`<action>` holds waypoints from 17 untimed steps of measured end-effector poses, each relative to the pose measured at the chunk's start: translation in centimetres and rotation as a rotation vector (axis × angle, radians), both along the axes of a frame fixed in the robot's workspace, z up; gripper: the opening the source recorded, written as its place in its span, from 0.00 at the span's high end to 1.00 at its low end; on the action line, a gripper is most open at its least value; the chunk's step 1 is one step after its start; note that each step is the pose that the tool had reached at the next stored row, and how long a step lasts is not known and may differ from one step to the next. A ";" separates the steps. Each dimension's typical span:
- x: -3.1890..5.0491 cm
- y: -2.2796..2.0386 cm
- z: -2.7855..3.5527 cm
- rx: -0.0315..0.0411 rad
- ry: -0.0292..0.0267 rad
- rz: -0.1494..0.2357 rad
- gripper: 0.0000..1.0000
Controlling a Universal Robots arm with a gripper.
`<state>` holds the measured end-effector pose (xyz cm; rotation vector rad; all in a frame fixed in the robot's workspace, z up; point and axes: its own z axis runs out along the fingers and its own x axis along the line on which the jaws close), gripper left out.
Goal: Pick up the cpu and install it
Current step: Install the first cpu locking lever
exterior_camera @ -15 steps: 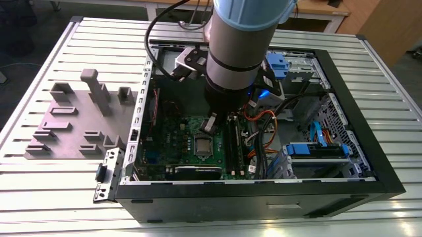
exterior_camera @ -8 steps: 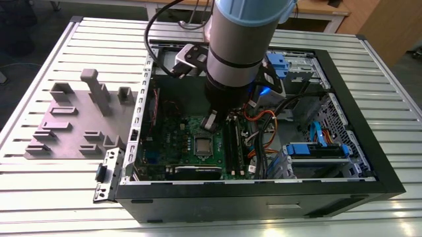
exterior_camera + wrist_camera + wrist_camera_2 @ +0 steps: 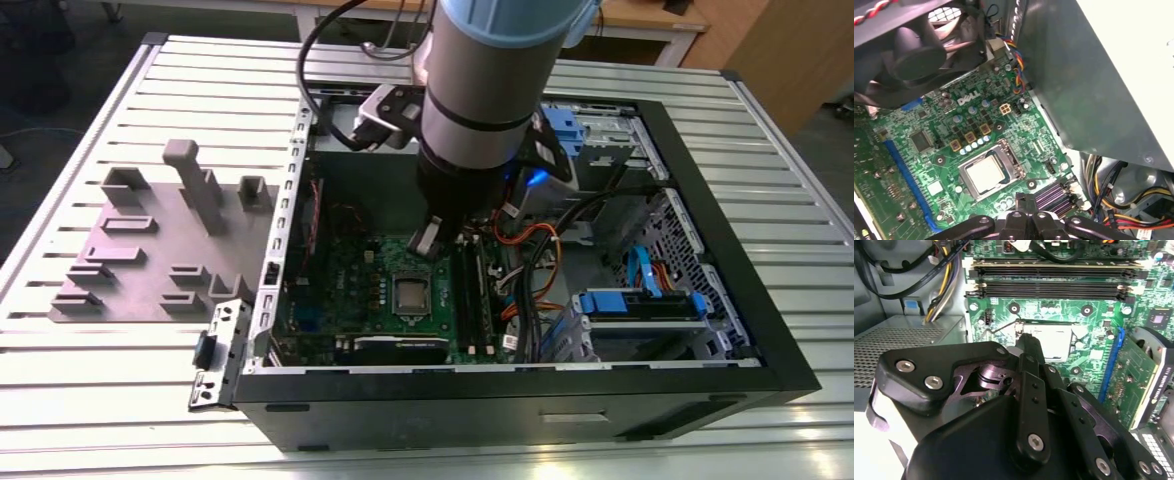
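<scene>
Whether the gripper (image 3: 430, 240) is open or closed cannot be told. It hangs just above the motherboard (image 3: 929, 150), near the socket (image 3: 988, 174), where the cpu (image 3: 985, 175) sits, beside the memory sticks (image 3: 1054, 280).

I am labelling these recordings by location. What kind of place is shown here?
Probably a robotics lab or test bench: an open desktop computer case lies on a slotted aluminium table, beside a grey fixture block. The gripper hangs over the green motherboard, where the cpu sits in its socket.
</scene>
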<state>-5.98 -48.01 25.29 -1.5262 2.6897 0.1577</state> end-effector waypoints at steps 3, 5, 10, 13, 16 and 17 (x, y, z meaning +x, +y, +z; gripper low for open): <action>0.13 0.17 -0.01 0.0102 0.0000 0.000 0.89; 0.23 0.30 -0.02 0.0135 -0.0001 0.000 0.89; 0.36 0.84 -0.02 0.0138 -0.0001 0.000 0.89; 0.41 1.11 -0.02 0.0138 -0.0001 0.000 0.89; 0.46 1.28 -0.02 0.0137 -0.0001 0.000 0.89; 0.51 1.36 -0.02 0.0137 0.0000 0.000 0.89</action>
